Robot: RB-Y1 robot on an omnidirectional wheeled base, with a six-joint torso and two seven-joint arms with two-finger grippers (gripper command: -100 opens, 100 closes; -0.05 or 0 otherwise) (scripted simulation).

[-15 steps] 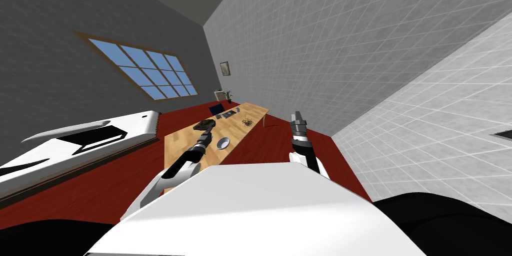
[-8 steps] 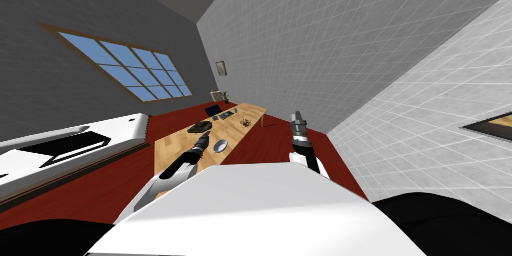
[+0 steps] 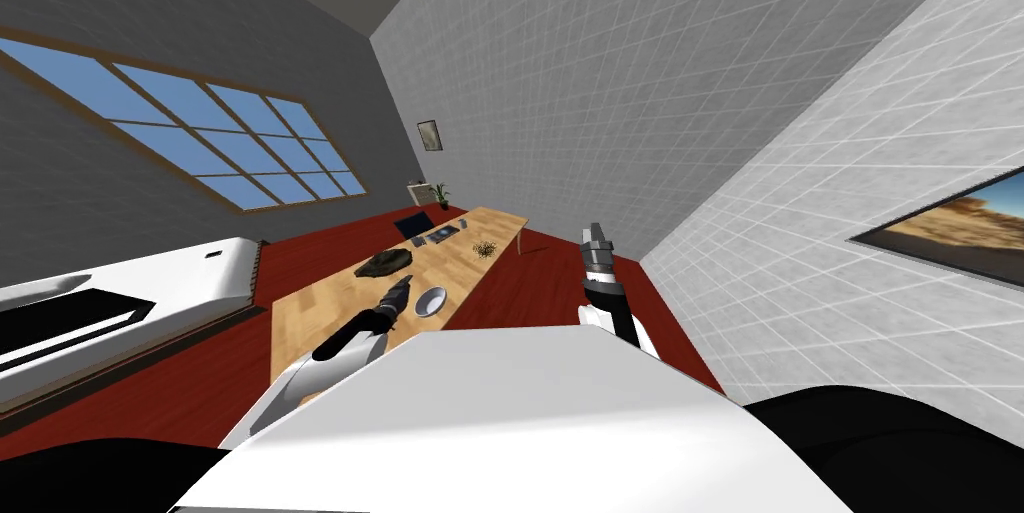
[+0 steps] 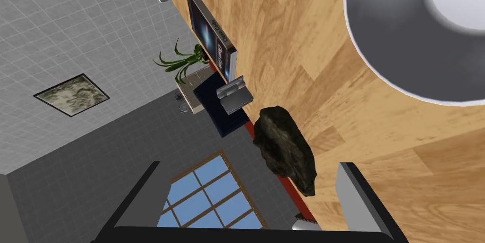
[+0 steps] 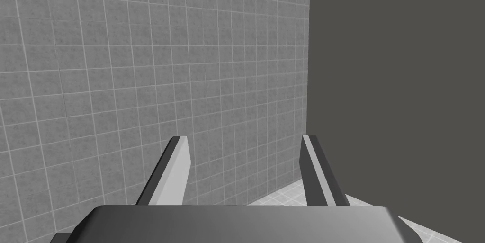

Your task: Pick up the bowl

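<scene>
Left tool (image 4: 248, 166) open, lining up on the bowl (image 4: 421, 31)

The bowl sits on the wooden surface (image 3: 460, 262), just beside the spread fingers, not between them. Shift sideways so 1 finger drops inside the rim, clear of the dark rock (image 4: 284, 148). The right tool (image 5: 244, 140) is released.
</scene>
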